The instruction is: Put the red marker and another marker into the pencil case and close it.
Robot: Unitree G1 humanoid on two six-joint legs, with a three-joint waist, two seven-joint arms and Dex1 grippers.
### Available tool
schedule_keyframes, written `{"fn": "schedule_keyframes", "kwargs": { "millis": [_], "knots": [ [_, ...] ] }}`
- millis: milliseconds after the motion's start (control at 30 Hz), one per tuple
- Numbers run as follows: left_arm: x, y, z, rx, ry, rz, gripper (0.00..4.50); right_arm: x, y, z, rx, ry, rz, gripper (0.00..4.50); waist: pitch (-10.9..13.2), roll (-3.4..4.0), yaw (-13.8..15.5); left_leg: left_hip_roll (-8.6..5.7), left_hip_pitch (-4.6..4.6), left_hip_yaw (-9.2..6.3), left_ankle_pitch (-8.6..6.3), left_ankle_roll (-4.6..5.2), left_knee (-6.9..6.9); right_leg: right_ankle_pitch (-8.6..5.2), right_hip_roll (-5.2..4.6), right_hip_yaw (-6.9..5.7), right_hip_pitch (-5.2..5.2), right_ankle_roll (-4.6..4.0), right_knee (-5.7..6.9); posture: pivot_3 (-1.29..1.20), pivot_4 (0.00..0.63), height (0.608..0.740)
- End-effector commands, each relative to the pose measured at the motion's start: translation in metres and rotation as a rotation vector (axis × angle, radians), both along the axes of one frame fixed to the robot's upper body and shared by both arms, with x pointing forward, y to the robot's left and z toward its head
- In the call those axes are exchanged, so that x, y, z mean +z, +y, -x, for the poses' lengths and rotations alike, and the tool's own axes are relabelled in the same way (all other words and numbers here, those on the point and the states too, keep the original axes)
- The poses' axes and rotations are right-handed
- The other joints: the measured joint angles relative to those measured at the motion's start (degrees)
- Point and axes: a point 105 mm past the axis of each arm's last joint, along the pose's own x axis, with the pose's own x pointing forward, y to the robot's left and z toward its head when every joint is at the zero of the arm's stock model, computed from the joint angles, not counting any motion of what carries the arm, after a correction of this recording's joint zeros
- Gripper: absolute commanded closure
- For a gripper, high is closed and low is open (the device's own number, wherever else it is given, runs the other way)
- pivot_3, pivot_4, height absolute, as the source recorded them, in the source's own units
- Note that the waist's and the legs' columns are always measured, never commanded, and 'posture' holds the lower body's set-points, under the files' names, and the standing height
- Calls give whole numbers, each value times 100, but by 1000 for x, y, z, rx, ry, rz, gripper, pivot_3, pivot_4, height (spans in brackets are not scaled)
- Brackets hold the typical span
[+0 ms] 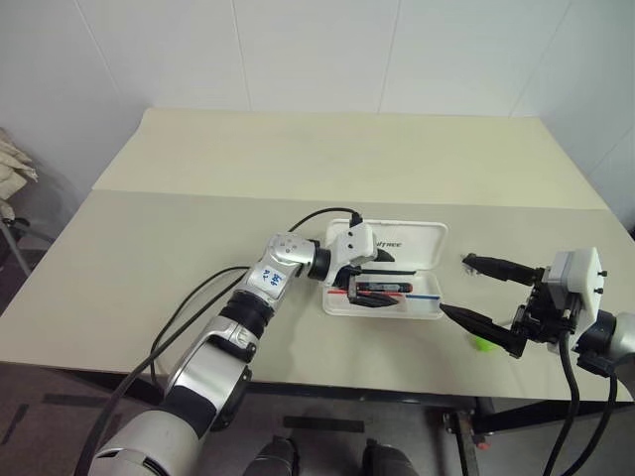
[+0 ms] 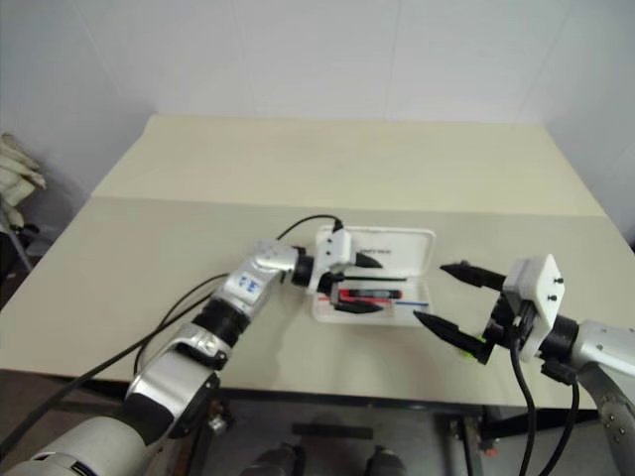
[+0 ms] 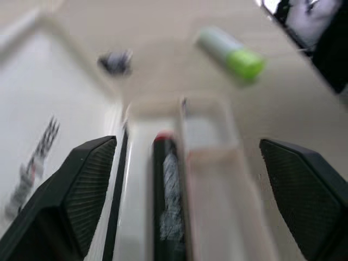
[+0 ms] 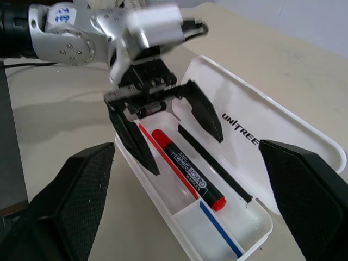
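- The pencil case (image 4: 283, 122) lies open on the table (image 1: 298, 169), lid folded back flat; the red marker (image 4: 187, 176) rests lengthwise inside its tray, touching neither gripper
- The left gripper (image 4: 168, 128) hangs just over the tray with its two black fingers spread wide to either side of the marker, clasping nothing; my reading is that the first marker is delivered and this arm's part of that step is done
- The other marker (image 3: 231, 51), lime-green cap and pale body, lies on the table beside the case, off the end nearest the right arm; a small grey bit (image 3: 115, 62) sits near it and is not wanted
- The right gripper (image 1: 488, 290) is held level near that end of the case, jaws fully apart and empty, the green marker just below its lower finger
- Step in hand, as I judge it: fetching the second marker; next calls for the left arm to clear the tray, the right to drop and pinch the stubby marker across its flat body, carry it over the tray wall, then fold the lid shut
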Motion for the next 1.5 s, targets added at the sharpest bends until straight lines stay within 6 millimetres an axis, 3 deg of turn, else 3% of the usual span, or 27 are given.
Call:
{"fn": "schedule_keyframes", "kwargs": {
  "millis": [33,167,333,633,867,1233,1333,1500],
  "knots": [
    [18,6,11,-41,-19,65,29,2,-6,-5,27,-8,78,0,1,1,-3,0,1,0,0,0,0,0,0,0,0,0,3,0,150,740],
    [29,29,20,-30,-17,127,29,-3,-23,-15,56,25,216,0,1,4,-37,3,4,4,0,0,3,0,3,4,-1,0,8,0,150,740],
    [12,93,36,6,65,60,29,-16,-53,-27,127,122,389,0,0,8,-163,8,8,6,0,-1,3,0,6,8,-1,-1,9,0,150,740],
    [-7,155,56,111,54,-47,29,-51,-86,-38,271,267,638,0,9,24,-151,23,12,7,0,-1,2,0,3,18,1,-3,6,0,150,740],
    [-6,174,68,179,44,-38,29,-62,-109,-52,251,338,755,0,22,45,-161,29,14,7,-1,-2,-13,1,5,38,-15,-5,7,0,150,740],
    [-7,178,78,223,44,-24,29,-70,-120,-57,262,406,851,0,26,53,-173,42,10,79,-1,-2,-37,1,8,87,-67,-8,26,0,150,740],
    [-6,179,79,231,42,-26,0,-74,-119,-55,283,406,859,644,26,52,-170,47,11,91,-1,-2,-35,5,11,90,-69,-14,28,0,150,740],
    [-3,181,78,241,31,-26,0,-76,-107,-59,319,341,817,2314,24,48,-175,62,14,95,2,-7,-30,23,23,91,-66,-33,25,0,150,740]
  ]
}}
